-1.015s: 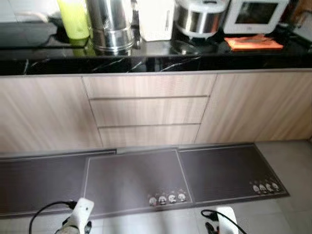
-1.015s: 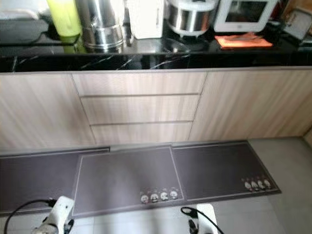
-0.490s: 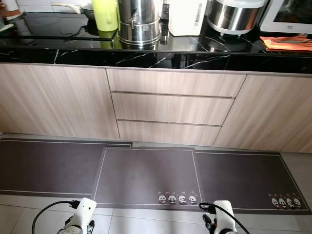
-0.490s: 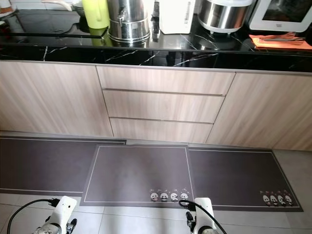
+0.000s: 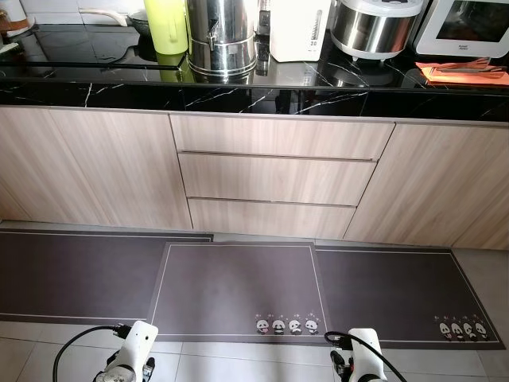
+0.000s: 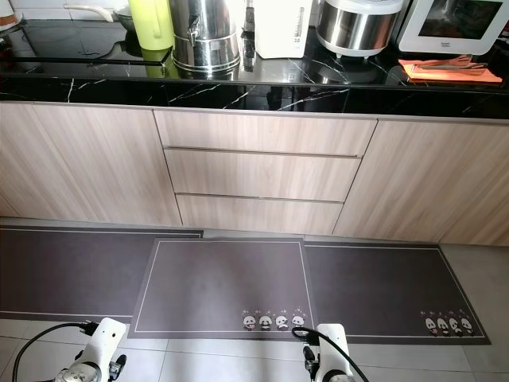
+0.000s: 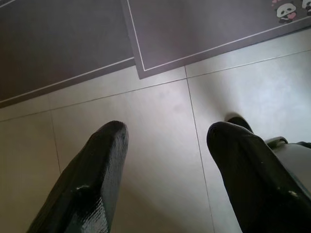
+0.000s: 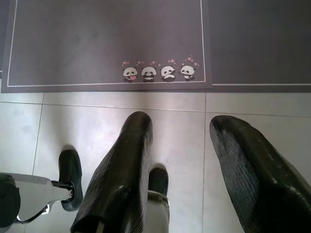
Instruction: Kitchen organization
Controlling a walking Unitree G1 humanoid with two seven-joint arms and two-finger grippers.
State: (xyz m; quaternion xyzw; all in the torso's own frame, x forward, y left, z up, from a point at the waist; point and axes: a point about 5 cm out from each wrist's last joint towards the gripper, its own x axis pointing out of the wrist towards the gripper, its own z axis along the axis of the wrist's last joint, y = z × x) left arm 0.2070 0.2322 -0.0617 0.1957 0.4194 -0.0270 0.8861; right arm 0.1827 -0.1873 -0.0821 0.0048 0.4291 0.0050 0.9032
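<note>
Kitchen counter point(image 5: 95, 87) of black marble runs across the far side of my view, well apart from both of my grippers, which hang low over the pale floor tiles point(image 7: 160, 160). On the counter stand a green jug point(image 5: 169, 25), a tall steel urn point(image 5: 220, 36) just beside it, a white kettle point(image 5: 299, 29), a steel rice cooker point(image 5: 375, 28) and a white microwave point(image 5: 468, 24), with an orange cloth point(image 5: 461, 73) lying in front of the microwave. Below the counter, three wooden drawers point(image 5: 277, 177) sit shut between plain cabinet doors. Grey mats point(image 5: 238, 290) printed with small pandas point(image 8: 159, 72) lie along the foot of the cabinets, between the drawers and me.

My left gripper point(image 7: 167, 141) points down at bare tile near a mat's corner, its two black fingers point(image 7: 97, 170) spread wide and holding nothing. My right gripper point(image 8: 180, 126) hangs above the tile just short of the panda row, fingers likewise parted and empty. My left gripper's fingers show over the tile beside it.
</note>
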